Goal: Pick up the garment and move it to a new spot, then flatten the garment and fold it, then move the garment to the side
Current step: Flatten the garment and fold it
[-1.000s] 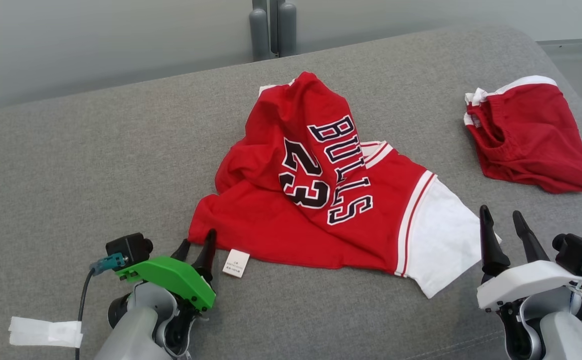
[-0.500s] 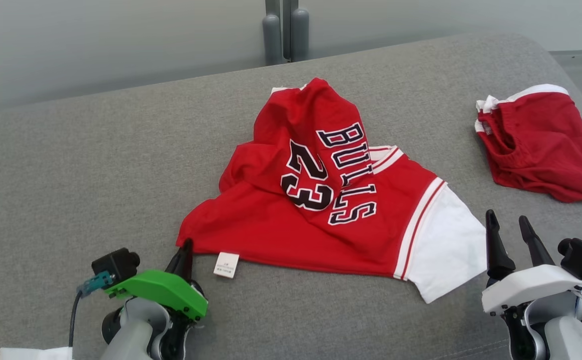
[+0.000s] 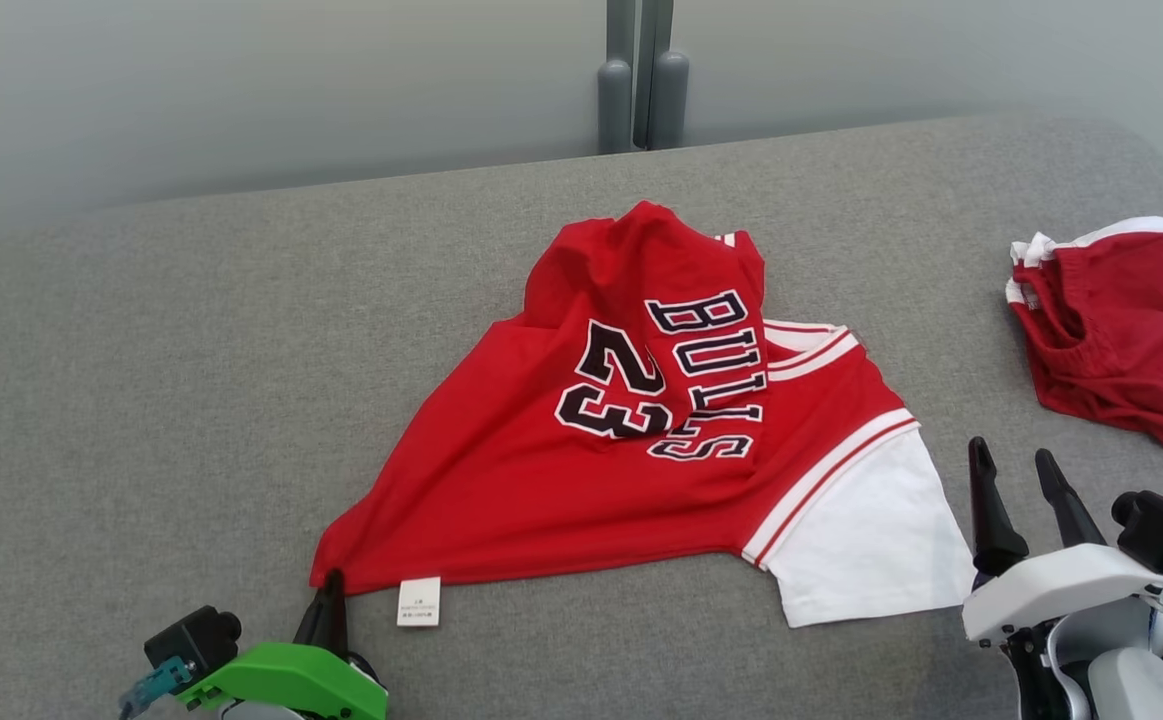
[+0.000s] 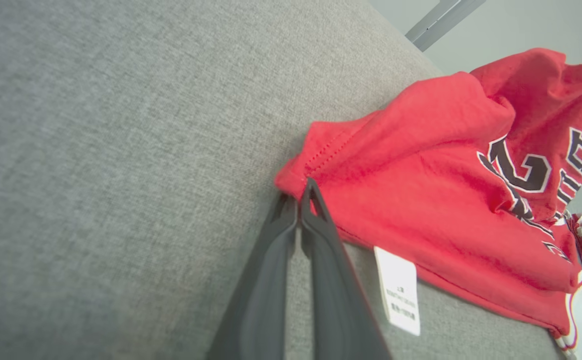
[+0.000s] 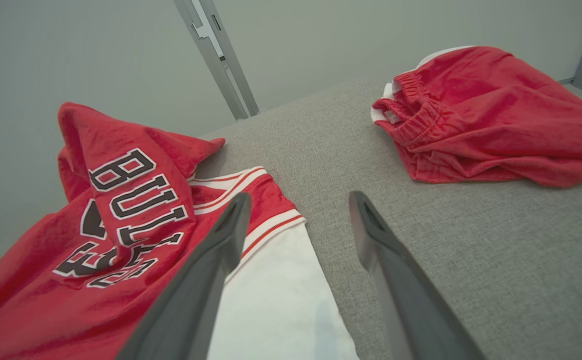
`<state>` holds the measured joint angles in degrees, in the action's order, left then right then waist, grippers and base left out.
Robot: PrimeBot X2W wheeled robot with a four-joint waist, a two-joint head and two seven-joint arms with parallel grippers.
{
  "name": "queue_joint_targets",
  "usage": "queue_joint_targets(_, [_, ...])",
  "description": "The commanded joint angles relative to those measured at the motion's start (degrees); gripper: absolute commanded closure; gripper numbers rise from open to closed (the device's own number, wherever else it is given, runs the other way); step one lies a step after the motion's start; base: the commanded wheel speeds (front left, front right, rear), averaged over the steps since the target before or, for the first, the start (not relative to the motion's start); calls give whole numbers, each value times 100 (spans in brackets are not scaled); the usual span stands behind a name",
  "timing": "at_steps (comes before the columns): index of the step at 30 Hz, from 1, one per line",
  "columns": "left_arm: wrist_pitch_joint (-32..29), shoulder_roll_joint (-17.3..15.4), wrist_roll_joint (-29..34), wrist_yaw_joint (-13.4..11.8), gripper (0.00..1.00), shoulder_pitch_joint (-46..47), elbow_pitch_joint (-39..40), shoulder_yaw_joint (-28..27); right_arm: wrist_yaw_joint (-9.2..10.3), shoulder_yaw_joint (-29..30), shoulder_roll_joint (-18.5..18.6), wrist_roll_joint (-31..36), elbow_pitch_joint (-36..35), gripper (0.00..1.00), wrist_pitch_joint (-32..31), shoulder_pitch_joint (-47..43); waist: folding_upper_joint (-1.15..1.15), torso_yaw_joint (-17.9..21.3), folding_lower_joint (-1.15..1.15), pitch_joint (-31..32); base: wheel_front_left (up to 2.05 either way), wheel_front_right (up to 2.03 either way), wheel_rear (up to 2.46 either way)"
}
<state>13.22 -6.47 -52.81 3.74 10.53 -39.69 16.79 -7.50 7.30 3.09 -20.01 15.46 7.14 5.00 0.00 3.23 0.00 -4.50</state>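
The shirt [image 3: 541, 480] is showing bright red, with black letters and numbers edged in white. Its sleeve [image 3: 861, 540], beside the right tool [image 3: 1009, 452], is showing white with red and white stripes. A white tag [image 3: 419, 601] is sitting by the left tool [image 3: 329, 588], which is wearing green. The right tool is wearing white. Red shorts [image 3: 1131, 350] beyond it are showing a white band. The table [image 3: 191, 350] is looking grey.

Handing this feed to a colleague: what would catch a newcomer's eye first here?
The red Bulls jersey lies crumpled in the middle of the grey cushion, its near left hem corner pinched in the shut left tool. Next come the red shorts, bunched at the far right beyond the open right tool.
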Motion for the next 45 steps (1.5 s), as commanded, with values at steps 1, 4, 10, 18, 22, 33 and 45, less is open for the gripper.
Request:
queue_joint_targets(1, [39, -30, 28, -44, 85, -78, 18, -32, 2, -2, 12, 33, 3, 0, -12, -57, 0, -12, 0, 41, 0, 0, 0])
queue_joint_targets(4, [88, -45, 135, -111, 0, -172, 89, -12, 2, -40, 9, 49, 25, 0, -30, -84, 0, 14, 0, 119, 0, 0, 0])
queue_joint_targets(10, [182, -101, 326, -164, 0, -299, 451, -208, 2, -32, 10, 146, 4, 0, -6, -159, 0, 85, 0, 304, 0, 0, 0])
queue_joint_targets(18, [193, -209, 1318, -359, 0, -636, 1591, -640, 2, -51, 3, 427, -391, 0, -43, -254, 0, 126, 0, 519, 0, 0, 0])
queue_joint_targets(22, [194, -237, 1806, -356, 0, -841, 2108, -653, 2, -147, 2, 556, -690, 0, -94, -330, 0, 123, 0, 600, 0, 0, 0])
queue_joint_targets(33, [195, -288, 2471, -461, 0, -1331, 3074, -676, 2, -340, -5, 880, -1522, 0, -280, -660, 0, 69, 0, 748, 0, 0, 0])
queue_joint_targets(45, [196, -329, 2654, -671, 0, -1699, 3353, -705, 2, -509, -18, 900, -1900, 0, -339, -949, 0, -36, 0, 784, 0, 0, 0])
